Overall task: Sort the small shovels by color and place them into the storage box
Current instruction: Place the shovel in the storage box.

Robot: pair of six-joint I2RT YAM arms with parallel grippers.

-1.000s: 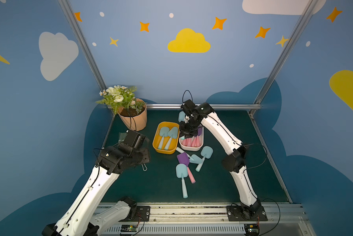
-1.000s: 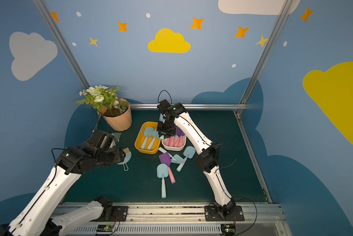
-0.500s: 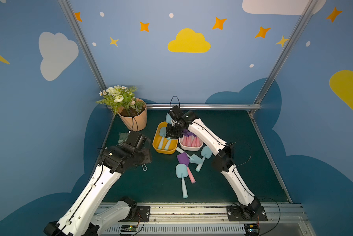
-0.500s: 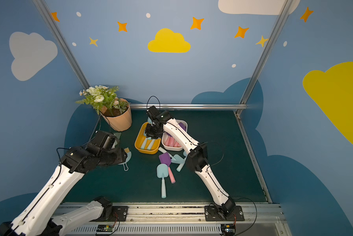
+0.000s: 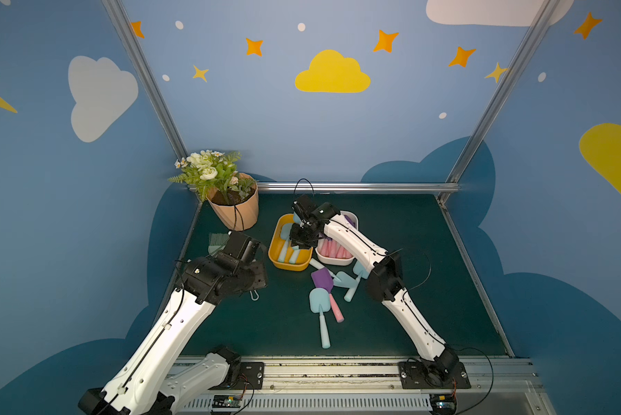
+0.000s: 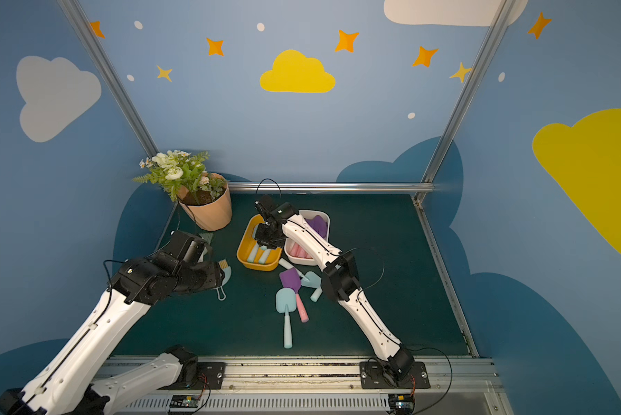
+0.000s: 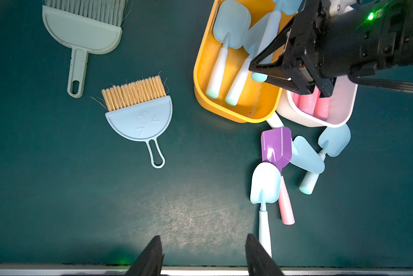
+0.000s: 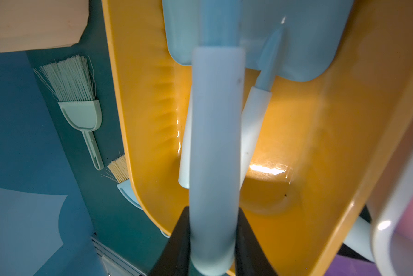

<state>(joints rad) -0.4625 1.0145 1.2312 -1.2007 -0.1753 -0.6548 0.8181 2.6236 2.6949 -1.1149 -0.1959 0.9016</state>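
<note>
My right gripper (image 8: 212, 215) is shut on the pale handle of a blue shovel (image 8: 215, 143), holding it low over the yellow storage box (image 5: 274, 248). Two more blue shovels (image 7: 231, 26) lie in that box. Beside it, the white storage box (image 5: 334, 260) holds purple shovels with pink handles (image 7: 310, 102). In front of the boxes a purple shovel (image 7: 275, 148) and three blue ones (image 7: 265, 184) (image 7: 307, 155) (image 7: 334, 141) lie loose on the mat. Out to the left, my left gripper (image 7: 203, 241) hangs open and empty above bare mat.
A peach flowerpot (image 5: 235, 210) with flowers stands at the back left. A grey-green brush (image 7: 81, 31) and a light blue brush with tan bristles (image 7: 139, 117) lie on the mat under my left arm. Metal rails edge the mat.
My right gripper has swung left from above the white box to over the yellow box, carrying the blue shovel. The left arm has shifted only slightly.
</note>
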